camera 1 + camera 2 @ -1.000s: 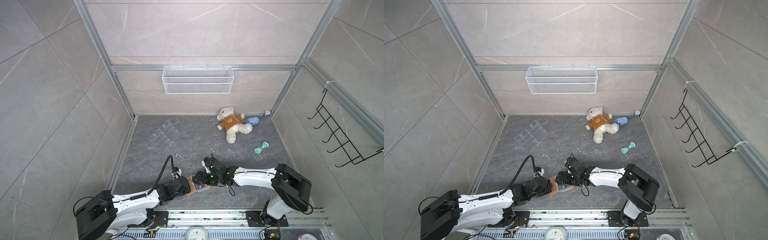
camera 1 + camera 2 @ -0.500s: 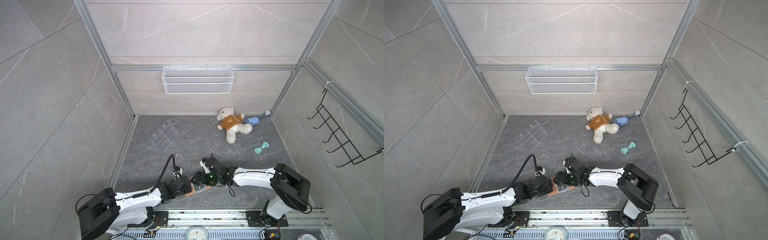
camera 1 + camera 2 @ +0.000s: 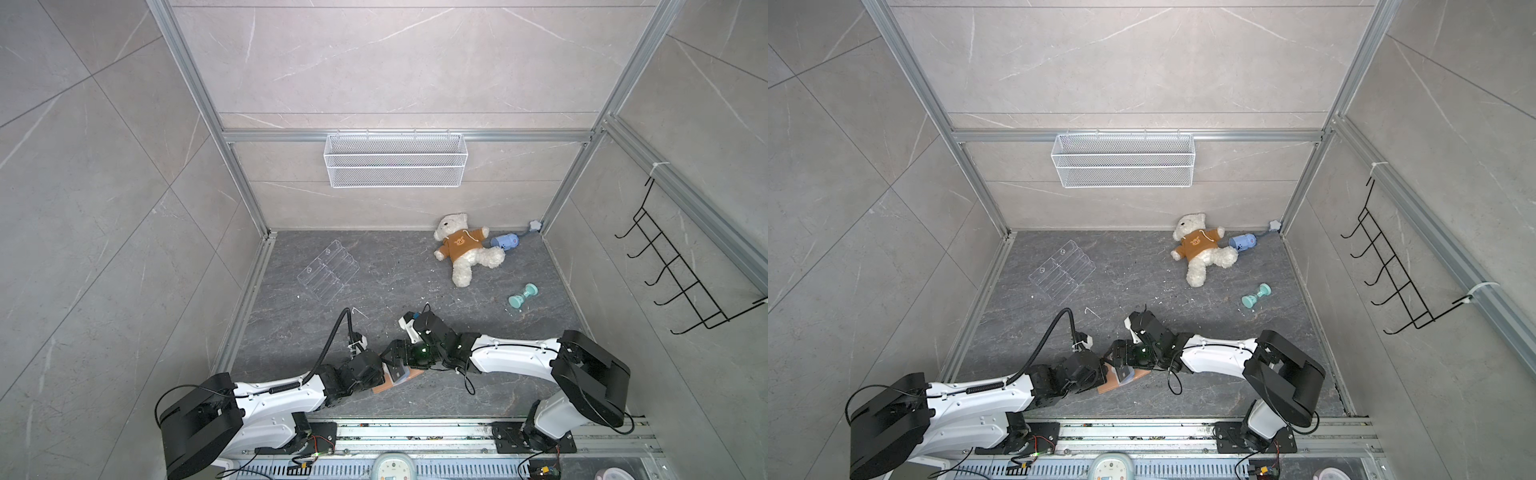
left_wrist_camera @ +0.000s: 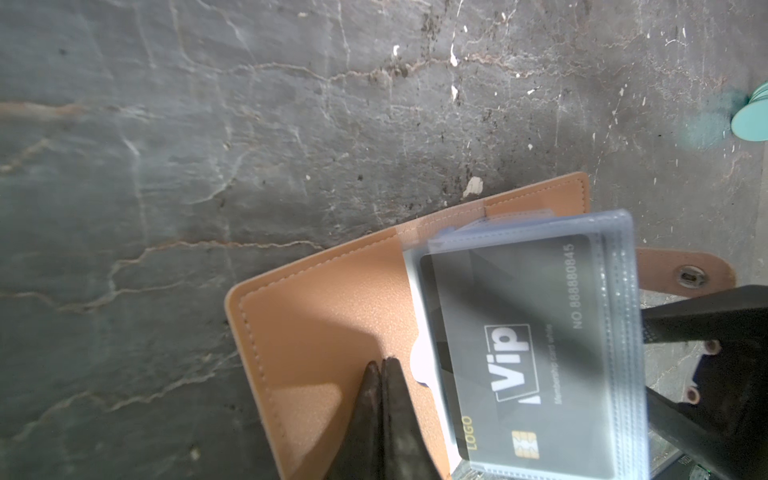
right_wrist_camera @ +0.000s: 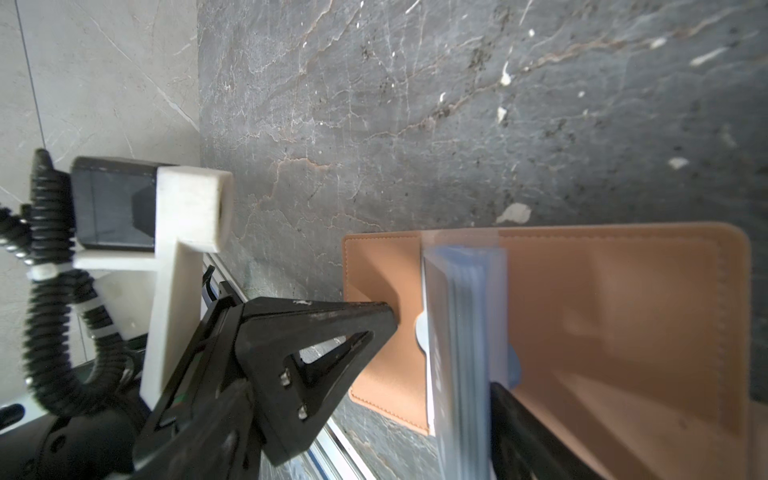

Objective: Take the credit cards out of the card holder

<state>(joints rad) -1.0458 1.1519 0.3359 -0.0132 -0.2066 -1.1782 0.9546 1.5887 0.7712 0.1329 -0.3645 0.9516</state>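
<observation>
Nearest you, by the front edge of the bench [image 4: 208,124], the card holder [image 4: 324,332] lies open and flat. Your left gripper [image 4: 381,368] has its fingers pressed together, tips down on the tan leather of one flap, pinning it. Just beside them the pale blue sleeves [image 5: 465,332] stand up on edge as a bundle. The right gripper [image 4: 648,361] has its fingers [image 4: 706,309] spread wide at the bundle's outer edge. One of them leans against the side of the sleeves, and I see no clamp on anything.

So I judge the opening done and the extraction not begun. The one credit card [image 4: 519,353] you can read, dark with white "Vip" lettering, still sits inside the front sleeve, and no card lies loose on the bench. Every card is left to pull.

You cannot count the cards behind that front one, since the sleeves are blurred and stacked. The right wrist view shows both right fingers. In both top views the arms cover most of the holder.

Farther back, well apart, lie a teal dumbbell toy [image 3: 523,296], a clear tiered rack [image 3: 328,272] and a teddy bear [image 3: 461,249]
</observation>
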